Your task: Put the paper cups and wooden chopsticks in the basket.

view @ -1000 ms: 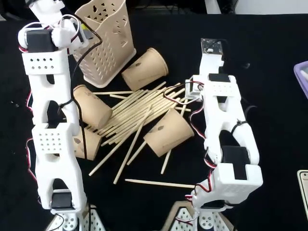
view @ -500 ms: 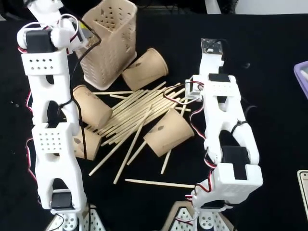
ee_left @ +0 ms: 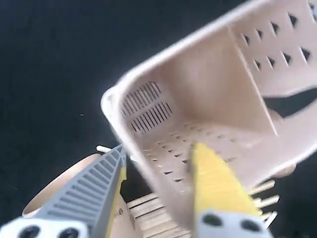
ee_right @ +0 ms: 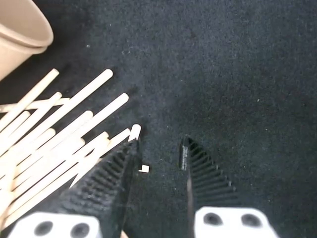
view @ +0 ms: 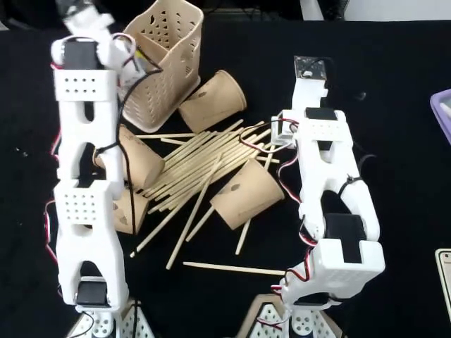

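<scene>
My left hand [ee_left: 158, 148] is closing on the wall of the basket [ee_left: 208, 89], the grey finger [ee_left: 86, 186] outside it and the yellow finger [ee_left: 215, 183] inside, against the slotted bottom. From the high view the basket [view: 169, 63] leans at the back of the black surface [view: 394, 176], left of centre, its open mouth turned up and away from me. My right hand [ee_right: 159, 144] hangs over bare surface [ee_right: 237, 74] with its fingers apart and nothing between them, one fingertip just beside the ends of the chopsticks [ee_right: 54, 144] and the rim of a cup [ee_right: 20, 29] farther off. The chopsticks [view: 197, 165] lie in a loose fanned pile between my two arms, and one loose chopstick [view: 232, 268] lies apart, nearer my bases. Four cups lie on their sides around the pile: one [view: 211, 101] just beside the basket, one [view: 246, 192] on top of the sticks near my right arm, and two [view: 141, 158] [view: 134, 211] partly hidden behind my left arm
</scene>
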Controlling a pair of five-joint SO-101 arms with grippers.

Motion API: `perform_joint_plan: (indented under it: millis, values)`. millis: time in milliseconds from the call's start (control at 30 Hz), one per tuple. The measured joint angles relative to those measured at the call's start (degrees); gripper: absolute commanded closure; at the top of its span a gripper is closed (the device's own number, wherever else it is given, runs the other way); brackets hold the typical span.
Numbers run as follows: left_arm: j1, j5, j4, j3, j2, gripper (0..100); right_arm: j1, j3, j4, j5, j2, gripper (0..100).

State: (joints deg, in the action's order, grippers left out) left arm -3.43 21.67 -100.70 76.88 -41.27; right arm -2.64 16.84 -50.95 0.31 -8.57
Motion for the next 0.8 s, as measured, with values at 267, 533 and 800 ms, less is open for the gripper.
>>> perform_joint_plan:
  millis: [267,533,800]
  values:
    - [1.8,-20.8,0.3,0.0,0.0,97,0.0,0.0,0.0,0.0,0.0,85.8]
    - [0.2,-31.0,3.7,-0.6,-0.1,92,0.0,0.0,0.0,0.0,0.0,85.6]
    - [-1.5,-26.0,6.2,-1.0,-0.1,79,0.0,0.0,0.0,0.0,0.0,85.4]
